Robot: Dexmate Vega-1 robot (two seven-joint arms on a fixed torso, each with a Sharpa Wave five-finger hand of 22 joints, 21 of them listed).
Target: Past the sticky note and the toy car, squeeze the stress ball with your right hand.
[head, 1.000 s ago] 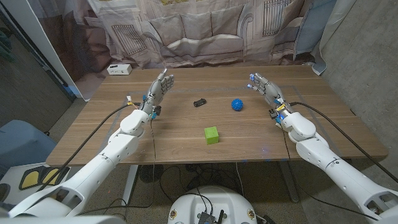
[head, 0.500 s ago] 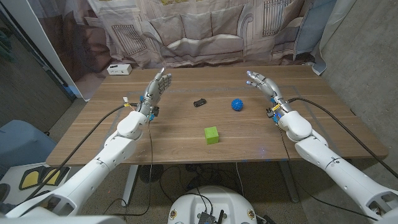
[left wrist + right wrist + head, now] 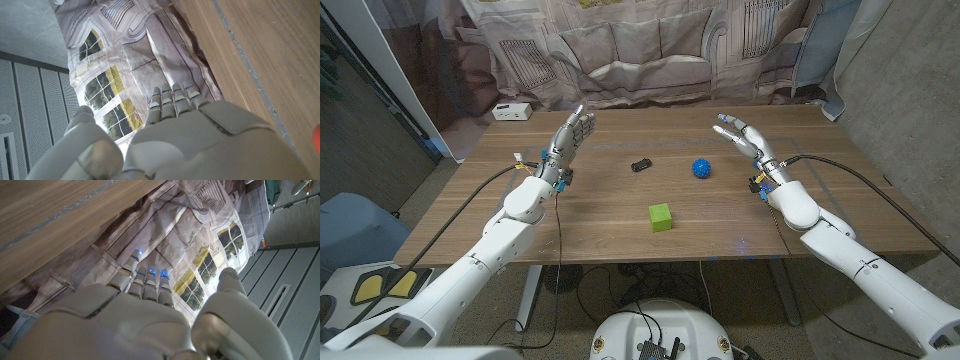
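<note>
A blue stress ball point(image 3: 701, 168) lies on the wooden table point(image 3: 620, 225) right of centre. A small black toy car point(image 3: 641, 164) sits to its left, and a green sticky-note block point(image 3: 660, 217) stands nearer the front. My right hand point(image 3: 743, 139) hovers open, fingers spread, just right of and slightly beyond the ball, holding nothing; its palm point(image 3: 130, 320) also shows in the right wrist view. My left hand point(image 3: 570, 140) is raised open at the table's left, fingers pointing up and away; the left wrist view shows its palm point(image 3: 190, 135).
A white box point(image 3: 510, 111) sits at the far left corner of the table. A printed curtain point(image 3: 640, 50) hangs behind the far edge. Black cables run along both forearms.
My right hand has drifted slightly left and farther from me, toward the ball's far side. My left hand has edged up a little. The objects have stayed put.
</note>
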